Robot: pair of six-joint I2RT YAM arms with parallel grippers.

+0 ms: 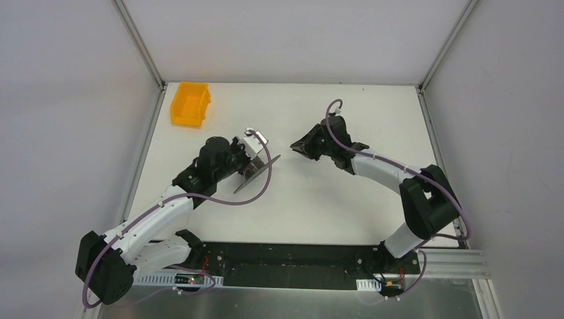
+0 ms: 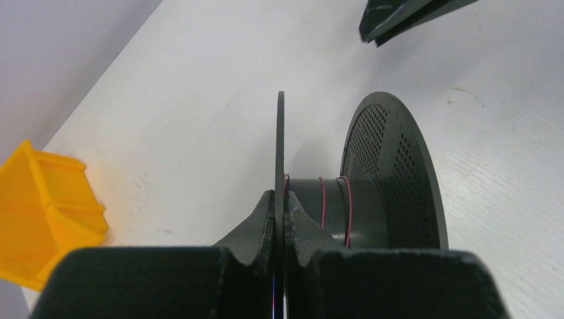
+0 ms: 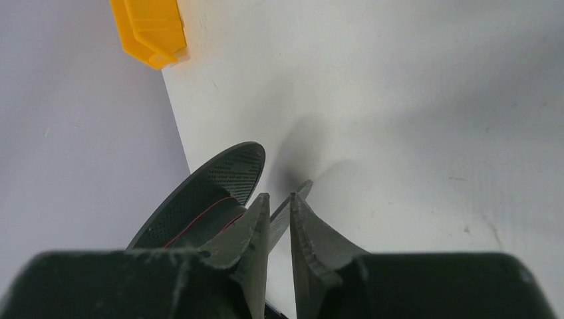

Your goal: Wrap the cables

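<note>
A dark grey spool [image 1: 258, 174] with perforated flanges [image 2: 392, 173] is held off the table at centre left. My left gripper [image 2: 280, 196] is shut on the spool's thin near flange [image 2: 280, 133]; it also shows in the top view [image 1: 255, 165]. The cable, a thin reddish wire [image 2: 322, 199], makes a few turns round the spool's core. My right gripper [image 1: 294, 145] points left toward the spool, a short way from it. In the right wrist view its jaws [image 3: 280, 196] stand a narrow gap apart with nothing visible between them; the spool [image 3: 213, 193] and wire [image 3: 199, 222] lie just left of them.
A yellow bin [image 1: 190, 103] sits at the table's far left corner, also in the left wrist view [image 2: 40, 212] and the right wrist view [image 3: 149, 30]. White walls with metal rails enclose the table. The right gripper's tip [image 2: 392, 20] shows beyond the spool.
</note>
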